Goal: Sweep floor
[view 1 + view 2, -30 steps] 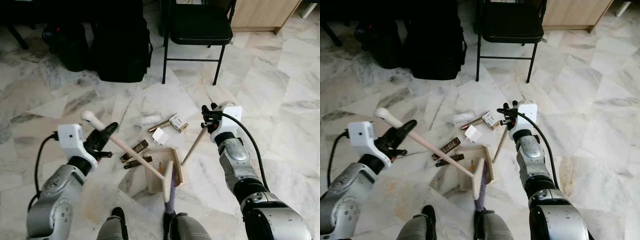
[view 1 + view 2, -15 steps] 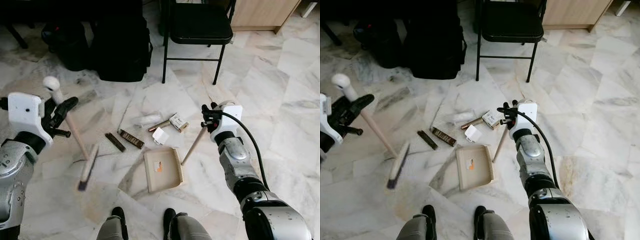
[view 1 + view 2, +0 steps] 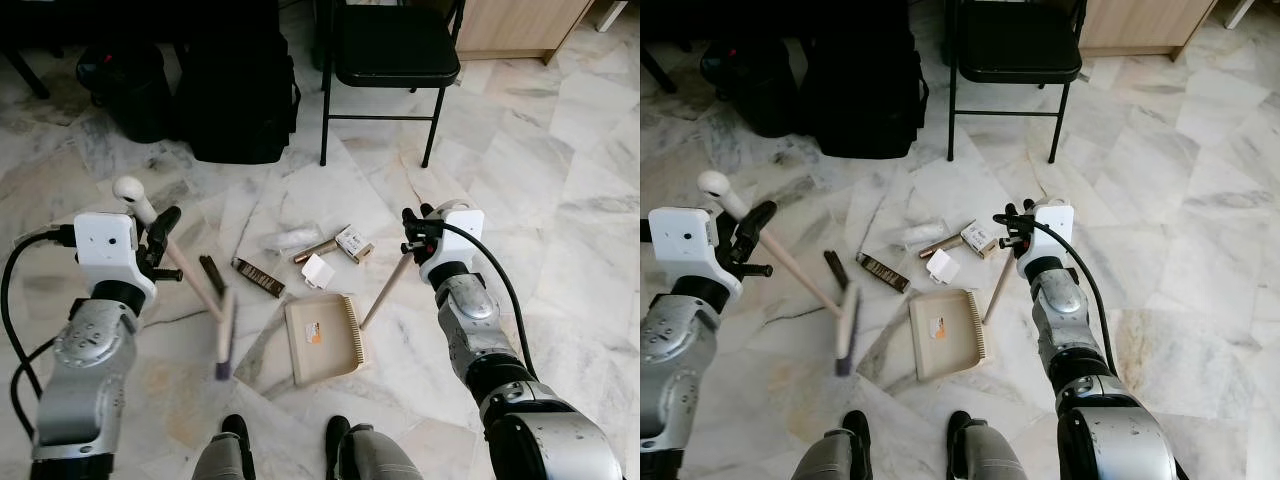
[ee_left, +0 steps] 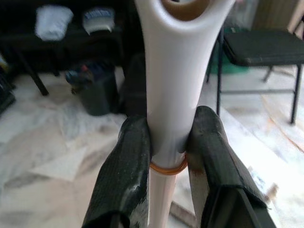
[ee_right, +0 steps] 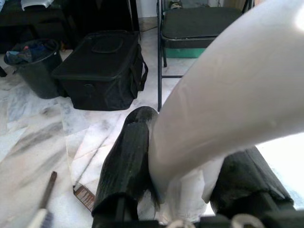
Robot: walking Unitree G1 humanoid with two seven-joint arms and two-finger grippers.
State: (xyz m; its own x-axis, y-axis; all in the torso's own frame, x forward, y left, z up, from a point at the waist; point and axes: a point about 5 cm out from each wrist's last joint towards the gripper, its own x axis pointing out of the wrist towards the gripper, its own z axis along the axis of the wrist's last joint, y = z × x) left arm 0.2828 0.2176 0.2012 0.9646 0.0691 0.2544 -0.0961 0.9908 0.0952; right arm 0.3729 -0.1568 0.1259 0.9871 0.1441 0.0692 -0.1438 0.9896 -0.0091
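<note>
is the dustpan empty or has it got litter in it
Empty: the dustpan has only one small orange-marked label on it; the wrappers lie on the floor beyond it.

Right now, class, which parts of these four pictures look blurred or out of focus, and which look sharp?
Left and right eye views: the brush head is smeared by motion, while the dustpan, the chair and the marble floor are sharp. Left wrist view: the fingers on the white brush handle are fairly sharp, the background soft. Right wrist view: the pale dustpan handle is a close, soft mass.
</note>
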